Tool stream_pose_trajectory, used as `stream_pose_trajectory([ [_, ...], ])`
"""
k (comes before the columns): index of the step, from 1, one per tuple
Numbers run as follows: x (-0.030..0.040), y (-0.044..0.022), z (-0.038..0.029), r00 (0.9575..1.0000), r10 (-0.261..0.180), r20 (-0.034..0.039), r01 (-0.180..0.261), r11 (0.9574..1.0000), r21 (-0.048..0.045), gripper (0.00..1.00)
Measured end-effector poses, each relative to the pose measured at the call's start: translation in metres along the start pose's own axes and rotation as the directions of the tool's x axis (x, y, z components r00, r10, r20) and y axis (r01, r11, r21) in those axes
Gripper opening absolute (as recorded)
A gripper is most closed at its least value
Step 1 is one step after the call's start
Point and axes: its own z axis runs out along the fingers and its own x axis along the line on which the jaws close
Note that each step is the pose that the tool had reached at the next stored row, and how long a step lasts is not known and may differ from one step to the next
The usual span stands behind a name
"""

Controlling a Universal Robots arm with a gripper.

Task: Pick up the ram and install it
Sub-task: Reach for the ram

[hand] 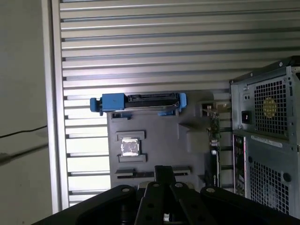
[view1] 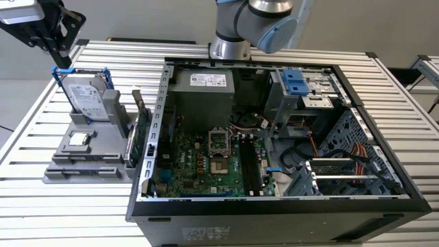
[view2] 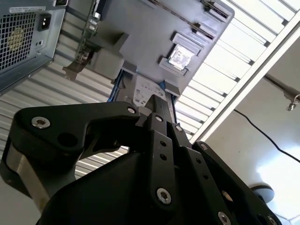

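Ram (hand: pixel 133 175) on edge in grey holder (hand: pixel 164 140), well apart from empty, pressed-together tool (view1: pixel 63 54)

In the exterior view the arm (view1: pixel 257 25) and the gripper (view1: pixel 59 50) are cut off by the top edge. In the second wrist view the gripper's body hides most of the hard drive (view2: pixel 143 91) and much of the worktop (view2: pixel 61 91).
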Motion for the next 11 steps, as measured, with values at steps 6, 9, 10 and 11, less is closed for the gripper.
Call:
stream_pose_trajectory([
  [6,0.0025,-0.0001,0.0000,1.0000,0.000,0.0000,0.000,1.0000,0.0000,0.00],
  [9,0.0026,-0.0002,0.0000,1.0000,0.000,0.0000,0.000,1.0000,0.0001,0.00],
  [10,0.0026,-0.0002,0.0000,1.0000,0.000,0.0000,0.000,1.0000,0.0000,0.00],
  [11,0.0027,-0.0002,0.0000,1.0000,0.000,0.0000,0.000,1.0000,0.0000,0.00],
])
